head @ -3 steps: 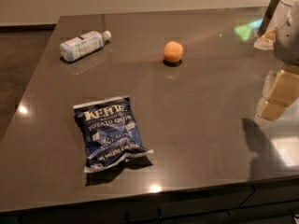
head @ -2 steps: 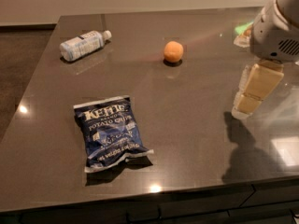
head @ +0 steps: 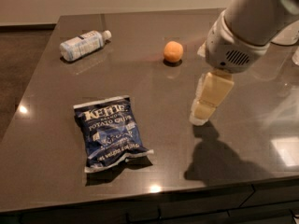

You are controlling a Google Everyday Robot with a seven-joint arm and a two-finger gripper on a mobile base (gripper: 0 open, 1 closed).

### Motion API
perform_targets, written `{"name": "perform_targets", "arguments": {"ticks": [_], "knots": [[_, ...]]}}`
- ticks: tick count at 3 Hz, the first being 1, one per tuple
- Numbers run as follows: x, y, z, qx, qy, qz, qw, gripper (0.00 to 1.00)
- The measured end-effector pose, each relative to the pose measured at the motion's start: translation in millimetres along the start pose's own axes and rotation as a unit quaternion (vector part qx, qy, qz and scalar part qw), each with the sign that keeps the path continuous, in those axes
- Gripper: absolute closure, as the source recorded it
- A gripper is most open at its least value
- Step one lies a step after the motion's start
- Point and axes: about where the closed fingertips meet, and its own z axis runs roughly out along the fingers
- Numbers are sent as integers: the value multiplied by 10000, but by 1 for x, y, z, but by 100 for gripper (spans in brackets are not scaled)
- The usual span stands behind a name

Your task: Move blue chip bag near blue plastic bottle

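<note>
Camera view, items as we log them:

1. Crinkly dark navy-blue chip bag (head: 112, 132) with white lettering and white sealed ends. It lies flat on the near-left part of the glossy dark grey table (head: 154, 97). Its long axis runs near to far, leaning slightly so the far end sits a little to the left. The top seal points far, and the lettering reads upright from the near edge.

2. Small clear plastic bottle (head: 84, 44) with a pale label and white cap. It lies on its side at the far left, with the cap pointing right and slightly far. It is well apart from the bag.

3. Round orange fruit (head: 173, 51), at the far centre, resting alone.

4. Cream-coloured gripper (head: 200, 115) on a white arm, hanging over the table right of the bag and near of the fruit, with its tip slanting down to the left. We see nothing in its grasp. It is released.
</note>
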Motion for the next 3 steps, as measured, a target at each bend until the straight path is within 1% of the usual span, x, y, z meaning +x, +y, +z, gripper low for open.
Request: {"name": "perform_targets", "arguments": {"ticks": [1,2,3], "knots": [[-24,21,20,-122,-141,-95,9998,0],[-45,43,43,-172,-262,-219,9993,0],[-61,61,65,-220,-397,-265,9986,0]]}}
